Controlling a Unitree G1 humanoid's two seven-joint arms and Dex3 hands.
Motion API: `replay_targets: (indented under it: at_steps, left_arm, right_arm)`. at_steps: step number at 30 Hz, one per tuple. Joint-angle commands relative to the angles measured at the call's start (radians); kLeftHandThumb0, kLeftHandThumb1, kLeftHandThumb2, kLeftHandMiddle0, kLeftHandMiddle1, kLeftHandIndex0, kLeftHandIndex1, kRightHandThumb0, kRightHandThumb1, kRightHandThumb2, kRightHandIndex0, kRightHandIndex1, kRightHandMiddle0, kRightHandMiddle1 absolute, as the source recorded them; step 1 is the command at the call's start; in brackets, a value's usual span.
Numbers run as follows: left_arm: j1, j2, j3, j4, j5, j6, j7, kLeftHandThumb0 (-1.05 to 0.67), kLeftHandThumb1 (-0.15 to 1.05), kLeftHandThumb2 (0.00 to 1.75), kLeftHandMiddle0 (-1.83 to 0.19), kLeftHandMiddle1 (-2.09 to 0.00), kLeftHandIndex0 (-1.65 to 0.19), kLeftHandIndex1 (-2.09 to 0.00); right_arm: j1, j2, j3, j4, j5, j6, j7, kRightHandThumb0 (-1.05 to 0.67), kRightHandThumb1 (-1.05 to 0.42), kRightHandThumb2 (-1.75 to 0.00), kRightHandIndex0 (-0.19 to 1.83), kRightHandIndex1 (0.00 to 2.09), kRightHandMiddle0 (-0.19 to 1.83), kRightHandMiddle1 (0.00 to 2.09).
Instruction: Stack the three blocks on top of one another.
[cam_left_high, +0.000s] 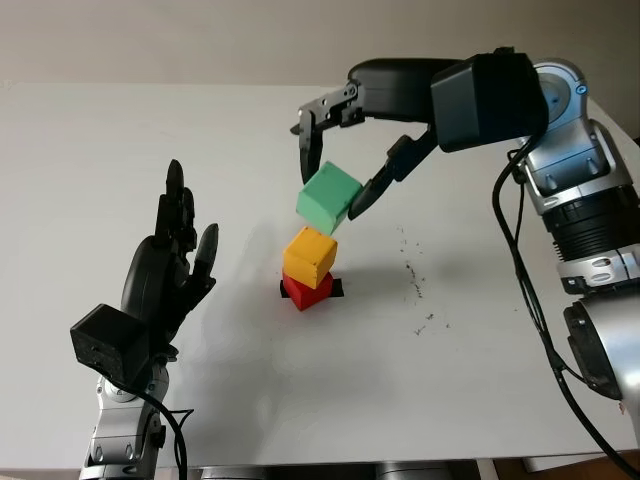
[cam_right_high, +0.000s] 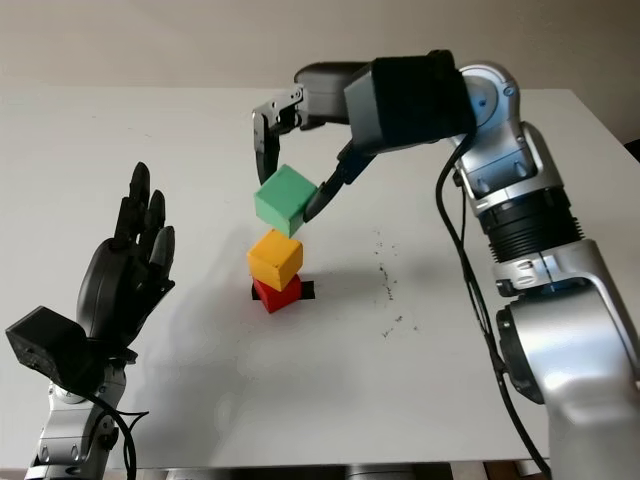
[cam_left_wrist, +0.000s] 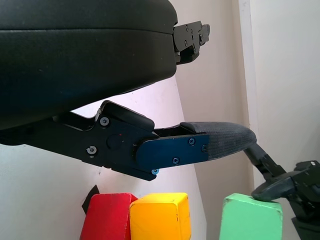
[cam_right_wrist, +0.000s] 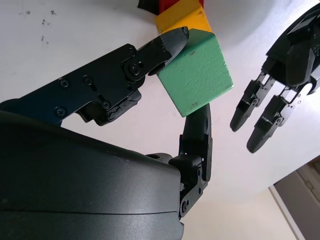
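Near the bench's middle, right hand (cam_left_high: 335, 165) has its fingers clamped on the tilted green block (cam_left_high: 328, 198) just above the yellow block (cam_left_high: 309, 256) sitting on the red block (cam_left_high: 307, 290); last step, needs levelling, centring, lowering; left hand (cam_left_high: 170, 265) open near the front-left edge.

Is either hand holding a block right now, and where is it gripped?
The right hand holds the green block pinched by opposite side faces, just above the yellow block. The left hand is open.
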Motion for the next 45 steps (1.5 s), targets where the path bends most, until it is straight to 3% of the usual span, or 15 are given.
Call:
replay_targets:
  at_steps: [1,21,33,43,45]
  left_arm:
    - [-0.007,0.004,0.004,-0.007,-0.003,-0.012,-0.001,-0.81,1.05,0.53,0.19,-0.04,0.19,-0.03]
    - [-0.001,0.003,0.0,-0.009,0.014,-0.017,0.008,-0.81,1.05,0.55,0.19,-0.04,0.19,-0.02]
    - [0.005,0.003,0.005,-0.014,-0.005,-0.014,0.0,-0.8,1.05,0.52,0.19,-0.03,0.19,-0.02]
    - [0.006,0.022,0.003,-0.023,0.006,0.0,-0.006,-0.81,1.05,0.54,0.19,-0.03,0.19,0.0]
    - [0.007,0.02,0.004,-0.031,-0.002,0.011,-0.004,-0.82,1.05,0.52,0.19,-0.03,0.19,-0.01]
  right_arm:
    - [-0.011,0.012,0.01,0.011,-0.003,-0.002,0.006,-0.43,-0.9,-0.05,0.28,0.04,0.44,1.47]
    - [0.027,0.073,0.024,0.061,-0.001,0.027,0.032,-0.45,-0.91,-0.06,0.25,0.04,0.37,1.52]
    - [0.047,0.07,0.032,0.058,-0.025,0.033,0.019,-0.41,-0.91,-0.05,0.26,0.05,0.35,1.56]
    - [0.055,0.068,0.035,0.081,-0.055,-0.02,-0.024,-0.44,-0.91,-0.05,0.23,0.04,0.35,1.53]
    - [0.057,0.065,0.034,0.081,-0.057,-0.026,-0.028,-0.44,-0.9,-0.05,0.2,0.03,0.26,1.44]
